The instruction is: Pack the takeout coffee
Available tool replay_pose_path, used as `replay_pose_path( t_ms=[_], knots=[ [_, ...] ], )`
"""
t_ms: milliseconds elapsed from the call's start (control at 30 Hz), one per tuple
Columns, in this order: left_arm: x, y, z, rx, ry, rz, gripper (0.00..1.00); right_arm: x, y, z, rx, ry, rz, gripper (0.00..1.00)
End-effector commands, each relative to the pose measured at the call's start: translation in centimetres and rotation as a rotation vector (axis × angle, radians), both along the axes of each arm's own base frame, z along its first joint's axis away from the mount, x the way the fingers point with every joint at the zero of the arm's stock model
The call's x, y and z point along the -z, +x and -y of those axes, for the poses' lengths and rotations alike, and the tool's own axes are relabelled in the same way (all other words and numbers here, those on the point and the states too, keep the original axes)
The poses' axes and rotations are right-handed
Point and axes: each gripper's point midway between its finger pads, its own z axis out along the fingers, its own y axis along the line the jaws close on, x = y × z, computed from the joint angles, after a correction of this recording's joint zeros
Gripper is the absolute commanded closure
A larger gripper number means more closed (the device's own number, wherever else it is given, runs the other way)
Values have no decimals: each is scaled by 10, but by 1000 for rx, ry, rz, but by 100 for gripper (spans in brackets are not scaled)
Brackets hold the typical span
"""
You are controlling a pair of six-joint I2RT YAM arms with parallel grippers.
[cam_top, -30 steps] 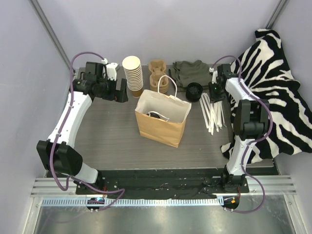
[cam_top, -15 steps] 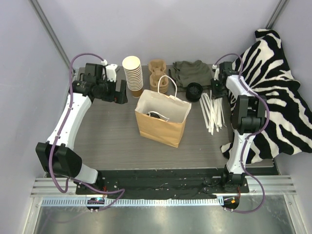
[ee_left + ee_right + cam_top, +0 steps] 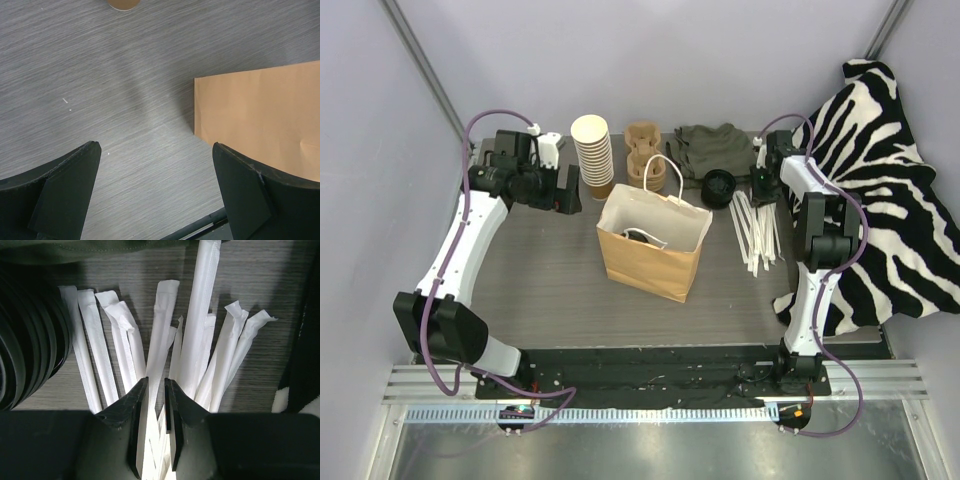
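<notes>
Takeout coffee [image 3: 642,237]: one item. Seen from above only, as a dark round lid with a pale edge; cup body hidden. Apparently upright, low inside open brown paper bag [image 3: 645,268], toward its left side. Bag standing on surface, centre of top view.

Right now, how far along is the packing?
Done, apparently: a black-lidded cup sits in the bag. In hand: the right gripper reaches for one straw among the others. To do: lift it and bag it; the left gripper hangs open, empty.
</notes>
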Motion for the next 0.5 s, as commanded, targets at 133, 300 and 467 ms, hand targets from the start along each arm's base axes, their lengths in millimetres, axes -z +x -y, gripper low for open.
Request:
replay_pose_path(
  t_ms=[133, 300, 467],
  knots=[
    [-6, -1, -2, 4, 15, 9, 0, -8, 20, -3, 8, 27, 59, 73],
    [-3, 0, -2, 5, 15, -5, 0, -7, 18, -7, 3, 54, 55, 71],
    [-2, 2, -2, 25, 30, -2, 0, -10, 18, -8, 4, 59, 60, 83]
  ],
)
